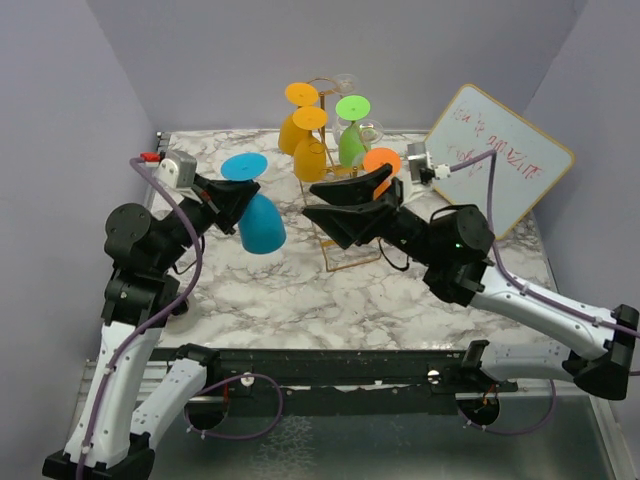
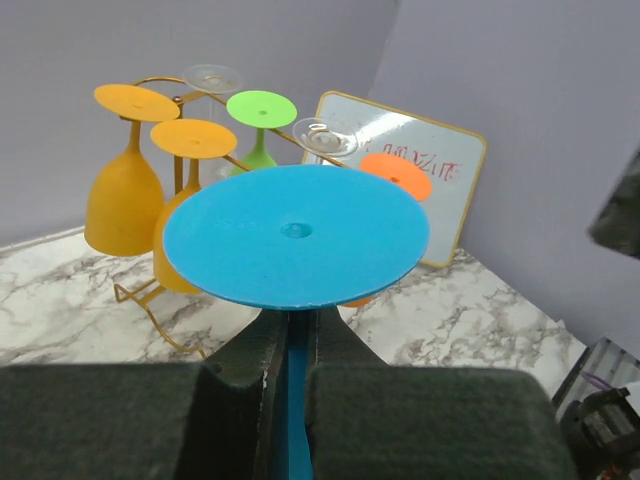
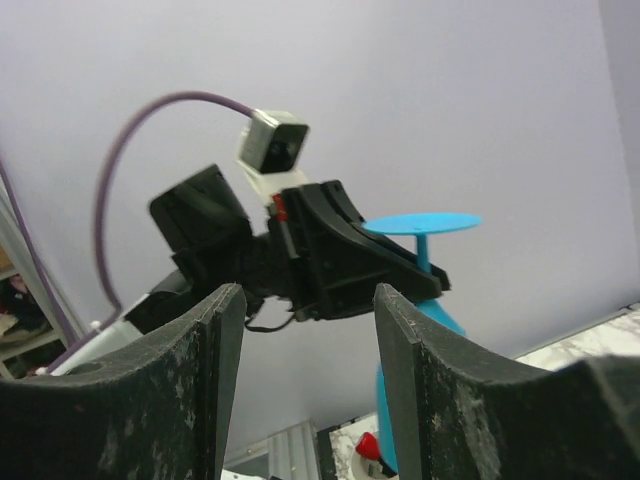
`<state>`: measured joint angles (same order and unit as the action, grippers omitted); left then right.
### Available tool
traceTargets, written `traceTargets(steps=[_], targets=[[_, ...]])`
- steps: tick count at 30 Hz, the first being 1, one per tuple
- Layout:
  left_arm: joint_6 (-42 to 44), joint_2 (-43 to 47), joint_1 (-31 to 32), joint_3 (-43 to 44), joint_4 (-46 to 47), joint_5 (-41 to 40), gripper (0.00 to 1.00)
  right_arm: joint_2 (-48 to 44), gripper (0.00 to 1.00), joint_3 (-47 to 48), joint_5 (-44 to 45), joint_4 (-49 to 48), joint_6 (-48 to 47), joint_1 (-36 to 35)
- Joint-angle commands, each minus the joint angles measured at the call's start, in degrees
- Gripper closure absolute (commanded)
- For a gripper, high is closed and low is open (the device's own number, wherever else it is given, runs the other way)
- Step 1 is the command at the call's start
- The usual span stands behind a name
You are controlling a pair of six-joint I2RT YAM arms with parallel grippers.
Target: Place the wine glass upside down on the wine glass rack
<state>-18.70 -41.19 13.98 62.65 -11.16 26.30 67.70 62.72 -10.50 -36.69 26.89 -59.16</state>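
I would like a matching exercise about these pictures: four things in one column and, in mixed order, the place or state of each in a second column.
Things:
1. blue wine glass
2. green wine glass
3. right gripper
4. whiteboard

Places or states:
a. leans at the table's right side
b. open, holding nothing
c. held upside down by the left gripper
d. hangs upside down on the wine glass rack

Pairs: 1-c, 2-d, 3-b, 4-a

Lab test booth: plain lilac walls (image 1: 60, 100) enclose a marble-patterned table (image 1: 300, 300).
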Motion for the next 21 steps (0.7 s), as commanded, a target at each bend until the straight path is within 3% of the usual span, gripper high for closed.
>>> traceTargets(steps=[1, 11, 21], targets=[[5.3, -5.2, 0.0, -1.4, 7.1, 1.3, 1.00, -6.5, 0.41, -2.5, 6.2, 4.0, -4.3, -0.1], [14.9, -19.8, 0.0, -1.3, 20.2, 4.7, 1.00, -18.2, 0.41, -8.9, 14.8, 11.4, -7.4, 0.0], [21.0, -31.9, 0.0, 2.5, 27.8, 15.3, 1.00, -22.2, 0.41, -10.5, 18.7, 14.6, -9.1, -0.1]])
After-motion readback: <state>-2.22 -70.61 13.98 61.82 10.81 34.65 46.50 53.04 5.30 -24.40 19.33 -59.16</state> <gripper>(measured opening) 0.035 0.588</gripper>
